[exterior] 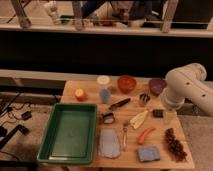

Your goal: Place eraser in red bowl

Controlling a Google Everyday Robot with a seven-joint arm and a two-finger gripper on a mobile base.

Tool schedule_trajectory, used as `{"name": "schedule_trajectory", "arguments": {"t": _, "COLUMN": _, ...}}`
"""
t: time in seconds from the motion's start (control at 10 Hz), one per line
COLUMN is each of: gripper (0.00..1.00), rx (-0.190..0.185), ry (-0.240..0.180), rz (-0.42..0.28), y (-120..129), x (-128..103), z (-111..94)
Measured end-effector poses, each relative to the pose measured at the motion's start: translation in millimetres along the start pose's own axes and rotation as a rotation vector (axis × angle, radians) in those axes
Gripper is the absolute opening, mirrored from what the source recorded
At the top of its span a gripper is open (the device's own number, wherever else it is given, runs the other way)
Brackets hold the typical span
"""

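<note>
Seemingly the reach is the step in hand: the red bowl [126, 83] sits at the back of the bench [75, 86]; the eraser [158, 113] lies farther right and nearer; the gripper [169, 112] hangs just beside it, open or closed I cannot tell; next it must centre over the block.

A robot test lab, by the look: a white arm [186, 87] stands at a wooden table [87, 85], its gripper [167, 111] high over the right edge. The table is laid with a staged mix: a red bowl [126, 83], a sponge [148, 153], a green tray [72, 105]. Loose cables [15, 112] trail on the floor at left. Above runs a railing [77, 15] with people [120, 9] behind it
</note>
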Motion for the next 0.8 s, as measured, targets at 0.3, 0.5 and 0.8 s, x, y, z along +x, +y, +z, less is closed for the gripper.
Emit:
{"name": "schedule_trajectory", "arguments": {"t": 0.3, "gripper": 0.80, "rx": 0.058, "ry": -0.001, "rz": -0.012, "y": -15.7, "x": 7.7, "z": 16.0}}
{"name": "schedule_trajectory", "arguments": {"t": 0.5, "gripper": 0.80, "rx": 0.088, "ry": -0.011, "rz": -0.015, "y": -26.5, "x": 11.7, "z": 32.2}}
{"name": "schedule_trajectory", "arguments": {"t": 0.8, "gripper": 0.80, "rx": 0.092, "ry": -0.017, "rz": 0.002, "y": -46.3, "x": 22.1, "z": 65.8}}
